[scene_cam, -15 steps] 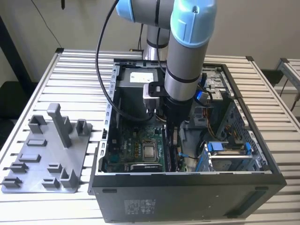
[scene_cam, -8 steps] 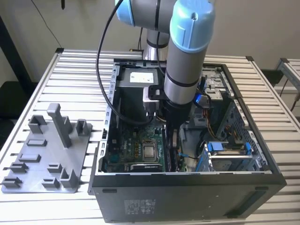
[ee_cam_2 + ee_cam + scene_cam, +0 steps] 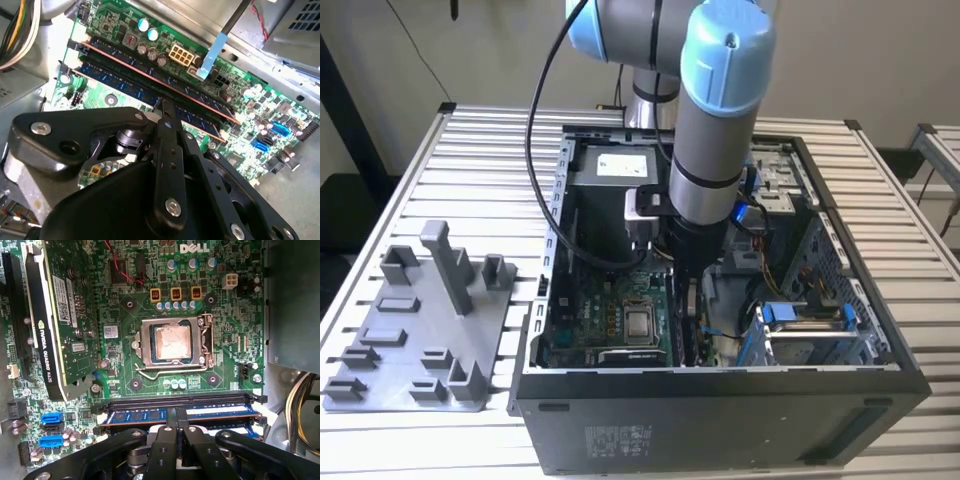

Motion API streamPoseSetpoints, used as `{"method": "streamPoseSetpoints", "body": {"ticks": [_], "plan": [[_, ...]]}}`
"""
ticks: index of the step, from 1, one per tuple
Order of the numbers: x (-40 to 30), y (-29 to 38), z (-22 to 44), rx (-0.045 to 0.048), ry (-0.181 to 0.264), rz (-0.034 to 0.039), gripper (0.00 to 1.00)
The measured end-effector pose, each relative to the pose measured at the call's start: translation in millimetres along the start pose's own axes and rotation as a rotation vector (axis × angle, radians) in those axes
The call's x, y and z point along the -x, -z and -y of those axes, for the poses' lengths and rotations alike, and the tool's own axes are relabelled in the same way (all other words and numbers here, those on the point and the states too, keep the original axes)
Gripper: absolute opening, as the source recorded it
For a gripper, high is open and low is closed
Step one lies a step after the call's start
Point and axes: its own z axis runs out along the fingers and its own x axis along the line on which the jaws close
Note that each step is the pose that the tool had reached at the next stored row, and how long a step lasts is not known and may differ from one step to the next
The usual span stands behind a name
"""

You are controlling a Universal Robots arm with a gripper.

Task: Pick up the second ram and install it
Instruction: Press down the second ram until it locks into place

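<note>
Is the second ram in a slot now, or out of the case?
In a slot. The second ram stands on edge in the motherboard beside another stick, with the gripper directly over it.

My end effector (image 3: 162,107) sits deep inside the PC case (image 3: 720,410), walls on all sides, way out is up only. Graphics card (image 3: 60,315) stands tall across the CPU socket (image 3: 171,342); drive cage (image 3: 810,330) and cables (image 3: 300,395) crowd the other side. Bench (image 3: 470,170) beside the grey tray (image 3: 420,330) is open.
</note>
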Motion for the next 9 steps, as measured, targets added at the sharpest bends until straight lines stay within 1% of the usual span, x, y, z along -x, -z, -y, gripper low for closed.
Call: {"method": "streamPoseSetpoints", "body": {"ticks": [1,4,9], "plan": [[0.3,2.5,0.0,-0.0006,0.0,0.0039,0.11],[0.3,16.3,0.3,-0.0002,0.0,0.0013,0.11],[0.9,39.1,0.6,-0.0002,0.0,0.0013,0.11]]}}
